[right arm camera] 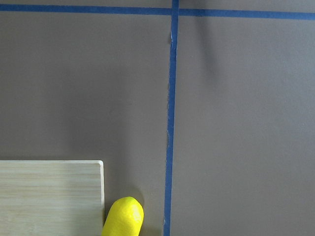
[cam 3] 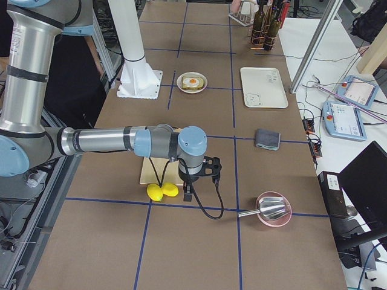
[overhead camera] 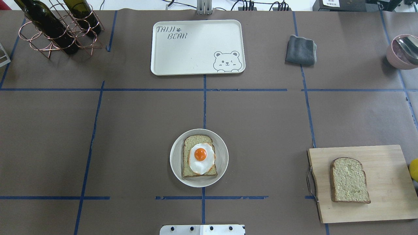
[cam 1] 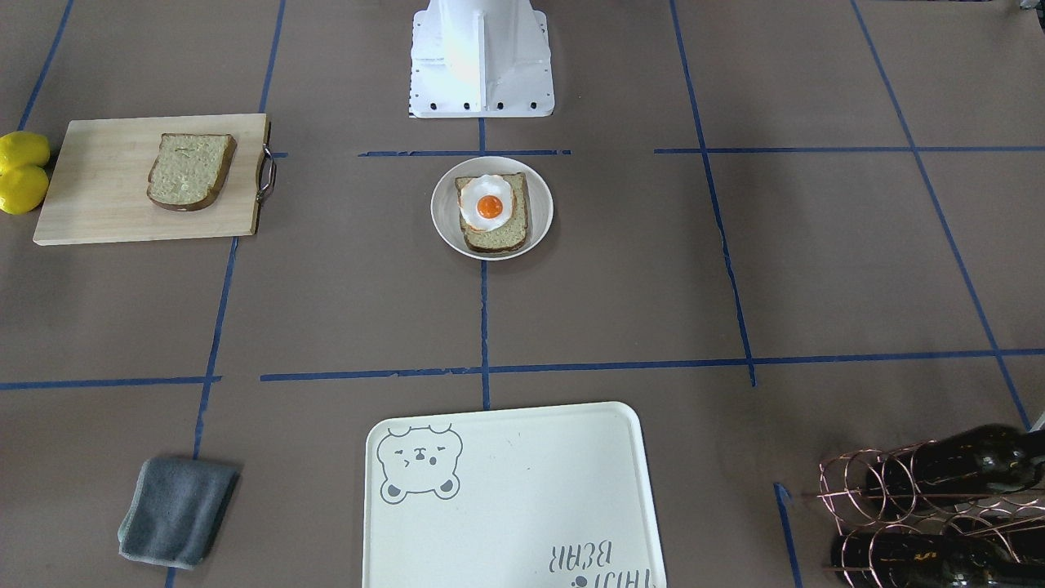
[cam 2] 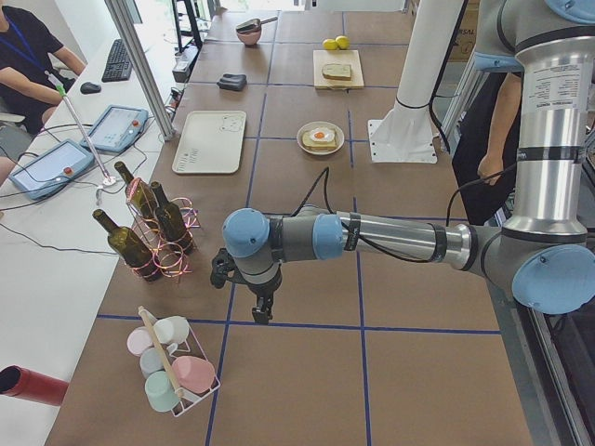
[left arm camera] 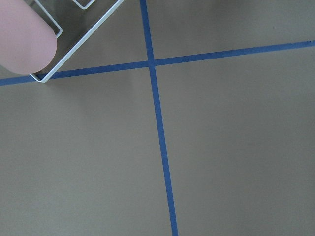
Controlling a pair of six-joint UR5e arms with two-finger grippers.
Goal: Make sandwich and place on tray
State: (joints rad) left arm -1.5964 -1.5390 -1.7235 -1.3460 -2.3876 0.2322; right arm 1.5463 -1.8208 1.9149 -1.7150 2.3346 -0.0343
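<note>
One bread slice (cam 1: 500, 238) lies in the small round white dish (cam 1: 442, 217) at the table's middle, with a fried egg (cam 1: 488, 206) on top, uncovered. The second bread slice (cam 1: 191, 170) lies apart on the wooden cutting board (cam 1: 98, 192). The bear tray (cam 1: 522, 490) sits bare at the operators' edge. My left gripper (cam 2: 261, 314) hangs low over the table by the bottle rack, far from the food; it is wide open. My right gripper (cam 3: 187, 194) hangs beside the lemons near the board's end; it is wide open too.
Two lemons (cam 1: 20, 171) touch the board's outer end. A grey cloth (cam 1: 175, 510) lies beside the tray. A copper rack with wine bottles (cam 1: 931, 506), a pink bowl with a spoon (overhead camera: 403, 52) and a cup rack (cam 2: 172, 372) stand at the table's ends.
</note>
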